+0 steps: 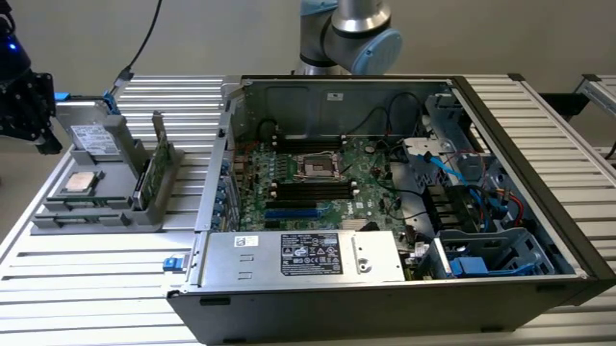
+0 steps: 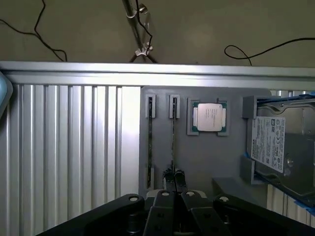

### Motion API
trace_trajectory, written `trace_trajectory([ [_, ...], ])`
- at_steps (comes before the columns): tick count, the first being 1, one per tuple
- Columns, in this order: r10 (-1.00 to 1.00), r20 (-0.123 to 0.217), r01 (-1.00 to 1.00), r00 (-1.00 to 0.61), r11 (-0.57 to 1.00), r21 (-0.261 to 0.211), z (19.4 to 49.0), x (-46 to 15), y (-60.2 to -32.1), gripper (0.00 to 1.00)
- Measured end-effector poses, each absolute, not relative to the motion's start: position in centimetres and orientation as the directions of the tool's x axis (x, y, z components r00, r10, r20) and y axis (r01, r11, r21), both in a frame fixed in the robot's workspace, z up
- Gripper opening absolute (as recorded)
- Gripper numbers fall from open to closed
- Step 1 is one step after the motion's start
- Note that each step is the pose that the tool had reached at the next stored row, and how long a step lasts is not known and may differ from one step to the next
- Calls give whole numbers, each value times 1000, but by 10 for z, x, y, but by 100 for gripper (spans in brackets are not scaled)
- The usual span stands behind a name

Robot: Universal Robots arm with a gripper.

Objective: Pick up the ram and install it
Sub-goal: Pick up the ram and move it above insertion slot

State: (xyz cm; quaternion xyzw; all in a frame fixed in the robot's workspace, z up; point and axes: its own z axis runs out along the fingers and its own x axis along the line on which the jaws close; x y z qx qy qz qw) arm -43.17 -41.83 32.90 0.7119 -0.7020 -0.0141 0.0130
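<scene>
The hand [image 2: 173, 178] has its fingers pressed together with nothing visible between them, and hangs over the grey holder [image 2: 206, 157]. The holder sits by the worktop [image 1: 97, 288] edge on the exterior view's left.

The ram [image 2: 173, 137] stands on its thin edge in one of the holder's two narrow slots. Its long axis runs straight away from the fingertips toward the worktop's far rail. The fingertips line up with its near end, though I cannot tell whether they touch it.

The second slot [image 2: 150, 137] lies just beside it. On the other side are the processor chip [image 2: 209, 118], close by, and the hard drive [image 2: 275, 142] further along, so there is little room sideways. Above the stick the space looks open.

The computer case [image 1: 385, 187] lies open in the middle of the worktop, well apart from the holder.
</scene>
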Motion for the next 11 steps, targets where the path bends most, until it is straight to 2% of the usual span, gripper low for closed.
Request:
trace_trajectory([
  [5,-1000,-2,-999,14,-14,38,329,-432,-418,12],
  [6,-1000,-2,-999,14,-14,38,329,-432,-418,18],
  [7,-1000,-2,-999,14,-14,38,329,-432,-418,18],
  [9,-1000,-2,-999,14,-15,38,329,-432,-418,31],
  [11,-1000,-2,-999,14,-15,38,327,-432,-419,31],
])
